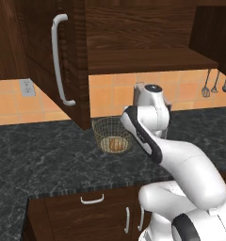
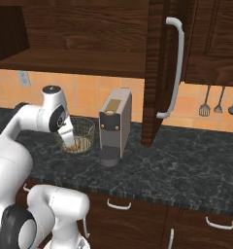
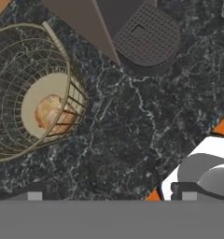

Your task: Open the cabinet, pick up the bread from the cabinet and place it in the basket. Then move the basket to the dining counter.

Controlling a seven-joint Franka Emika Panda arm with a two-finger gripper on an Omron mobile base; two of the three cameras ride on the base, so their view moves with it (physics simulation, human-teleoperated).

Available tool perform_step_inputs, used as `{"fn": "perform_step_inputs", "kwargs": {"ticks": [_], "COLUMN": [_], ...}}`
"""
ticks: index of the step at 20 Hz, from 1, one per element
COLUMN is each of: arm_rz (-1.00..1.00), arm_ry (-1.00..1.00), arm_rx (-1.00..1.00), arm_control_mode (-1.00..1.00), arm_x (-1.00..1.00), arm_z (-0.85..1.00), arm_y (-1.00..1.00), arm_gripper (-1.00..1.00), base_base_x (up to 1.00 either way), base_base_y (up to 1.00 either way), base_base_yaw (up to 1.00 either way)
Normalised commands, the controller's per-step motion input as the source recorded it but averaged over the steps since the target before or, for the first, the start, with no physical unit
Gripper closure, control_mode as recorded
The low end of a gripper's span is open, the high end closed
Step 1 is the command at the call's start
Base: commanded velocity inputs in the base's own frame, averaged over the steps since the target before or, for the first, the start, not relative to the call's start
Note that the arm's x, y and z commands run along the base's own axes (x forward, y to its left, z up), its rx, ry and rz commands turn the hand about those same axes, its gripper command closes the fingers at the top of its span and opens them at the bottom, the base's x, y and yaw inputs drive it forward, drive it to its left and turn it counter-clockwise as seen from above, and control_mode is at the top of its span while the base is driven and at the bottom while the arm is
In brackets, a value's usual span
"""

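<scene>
A black speckled granite table (image 1: 49, 155) runs the width of the room, its top dark with pale veining, and below its front edge sit low dark brown cabinets (image 2: 138, 219) with short curved pale handles. Behind it the wall is tiled in orange-tan squares (image 1: 110, 92), with a pale socket plate (image 1: 26, 87) at the far left and three dark utensils (image 2: 218, 104) hanging at the far right. Above hangs the cabinet (image 1: 133, 33) of dark brown wood; its left door (image 1: 53, 56) and right door (image 2: 162, 68) both stand swung outward toward the room, each with a long silver bar handle, and the shelf inside shows bare wood. The basket (image 1: 112, 134) stands on the table below the open cabinet, near the back wall, and the bread (image 1: 116, 144) lies on its flat base. In the hand view the basket (image 3: 30, 93) is at the left with the bread (image 3: 53, 114) inside it, and dark marbled stone spreads to the right. A grey-brown coffee machine (image 2: 114, 126) stands just right of the basket, apart from it. The white arm bends over the table with its hand beside the basket; the pincer (image 3: 111, 196) shows two small tips set wide apart at the bottom of the hand view, holding nothing
</scene>
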Motion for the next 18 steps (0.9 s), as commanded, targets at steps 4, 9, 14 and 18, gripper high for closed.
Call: {"fn": "perform_step_inputs", "kwargs": {"ticks": [4,9,14,18], "arm_rz": [0.00,0.00,0.00,0.00], "arm_ry": [0.00,0.06,0.03,0.00], "arm_rx": [0.05,0.01,0.00,0.00], "arm_control_mode": [-1.00,-1.00,-1.00,-1.00], "arm_x": [0.21,0.32,0.42,0.42], "arm_z": [-0.32,-0.22,-0.16,-0.06], "arm_y": [0.00,0.00,0.00,0.00], "arm_gripper": [-1.00,-1.00,-1.00,-1.00], "base_base_x": [0.00,0.00,0.00,0.00], "base_base_y": [0.00,0.00,0.00,0.00], "base_base_yaw": [0.00,0.00,0.00,0.00]}}
